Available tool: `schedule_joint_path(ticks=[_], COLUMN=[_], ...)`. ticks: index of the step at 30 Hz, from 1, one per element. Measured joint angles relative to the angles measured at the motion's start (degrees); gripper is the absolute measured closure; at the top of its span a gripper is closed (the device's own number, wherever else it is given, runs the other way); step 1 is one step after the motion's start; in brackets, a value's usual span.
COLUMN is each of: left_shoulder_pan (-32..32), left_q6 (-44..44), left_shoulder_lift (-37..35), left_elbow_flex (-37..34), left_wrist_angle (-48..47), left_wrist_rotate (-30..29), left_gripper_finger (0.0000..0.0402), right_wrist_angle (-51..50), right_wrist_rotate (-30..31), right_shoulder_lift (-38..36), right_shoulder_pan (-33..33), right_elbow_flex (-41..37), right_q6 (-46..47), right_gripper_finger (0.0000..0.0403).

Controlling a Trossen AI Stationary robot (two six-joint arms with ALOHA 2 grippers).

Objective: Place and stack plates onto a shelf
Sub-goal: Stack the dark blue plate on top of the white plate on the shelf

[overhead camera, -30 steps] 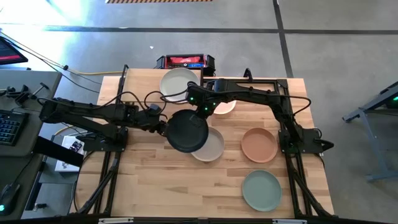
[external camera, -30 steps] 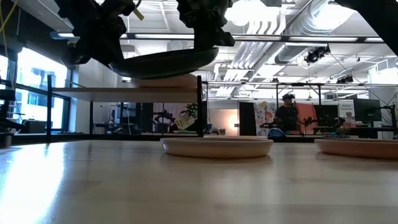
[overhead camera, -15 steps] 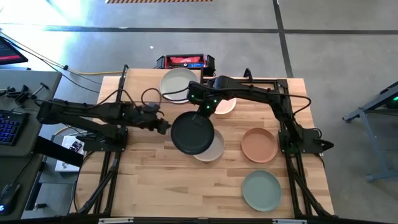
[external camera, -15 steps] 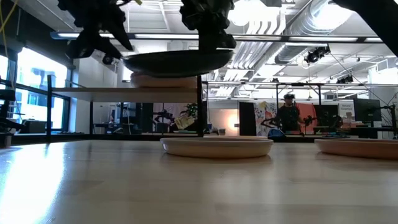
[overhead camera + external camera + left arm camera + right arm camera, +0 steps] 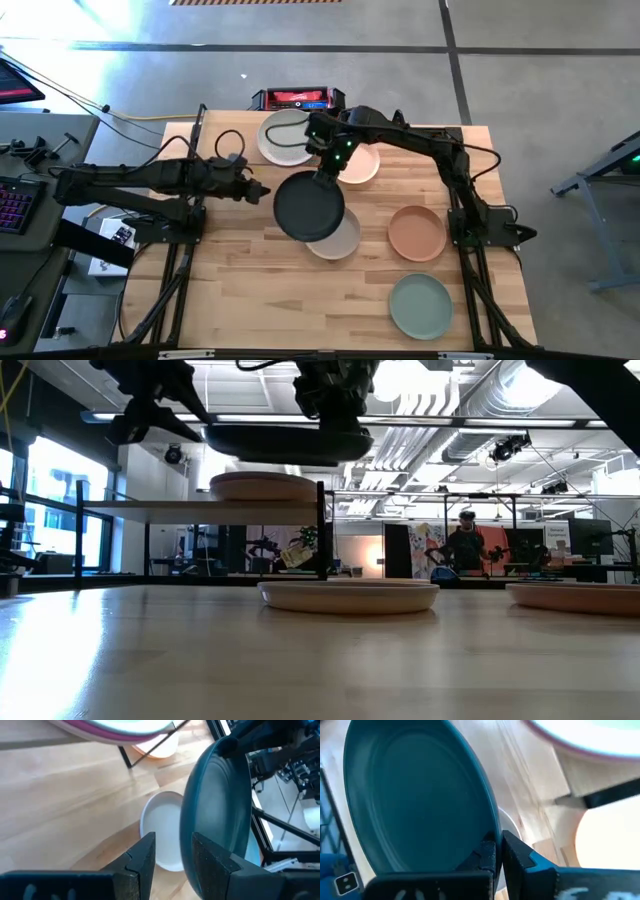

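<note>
A dark green plate (image 5: 309, 207) hangs in the air over a beige plate (image 5: 345, 240) that lies on the table. My right gripper (image 5: 327, 172) is shut on the dark plate's far rim. My left gripper (image 5: 264, 190) is open, just left of the plate's left rim (image 5: 192, 820), and touches nothing. The shelf (image 5: 200, 506) stands at the far side of the table. An off-white plate (image 5: 285, 135) rests on a pink one (image 5: 115, 735) on top of it. My right gripper pinches the dark green plate's rim (image 5: 487, 827) at its far edge, one finger on the upper face and one underneath. The fingers come from the far side, slanting down. The plate (image 5: 290, 442) is lifted clear and nearly level, above the shelf's height.
A peach plate (image 5: 360, 166) sits beside the shelf's right end. A terracotta plate (image 5: 417, 232) and a sage green plate (image 5: 421, 305) lie on the table's right half. The near left part of the table holds no plates. A red and black box (image 5: 298, 99) sits past the far edge.
My left gripper has let go of the dark green plate's left rim and now stands apart from it. My right gripper has stayed at about the same height and moved a little toward the table's far side. The plate has gone from tilted, left side down, to almost level.
</note>
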Motion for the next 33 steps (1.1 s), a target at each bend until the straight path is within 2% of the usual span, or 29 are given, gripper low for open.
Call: schedule_joint_path(ticks=[12,22,28,33], left_shoulder_pan=[2.59,3.63,5.00,6.24], left_q6=[1.95,2.95,4.21,4.52], left_shoulder_lift=[0.00,-0.77,-0.81,-0.76], left_elbow_flex=[0.00,-0.07,-0.04,-0.04], left_wrist_angle=[-0.09,-3.03,-3.51,-3.50], left_wrist_rotate=[-0.19,-0.80,-0.86,-0.89], left_gripper_finger=[0.0286,0.0286,0.0286,0.0286], right_wrist_angle=[9.99,11.55,19.23,30.29], right_wrist_rotate=[-12.01,-11.64,-11.47,-11.25], right_shoulder_lift=[0.00,-0.09,-0.02,-0.11], right_shoulder_pan=[-7.60,-14.09,-17.77,-20.09], right_elbow_flex=[0.00,1.74,2.88,3.08], right_q6=[-3.19,-4.28,-2.91,0.95], right_gripper_finger=[0.0403,0.0403,0.0403,0.0403])
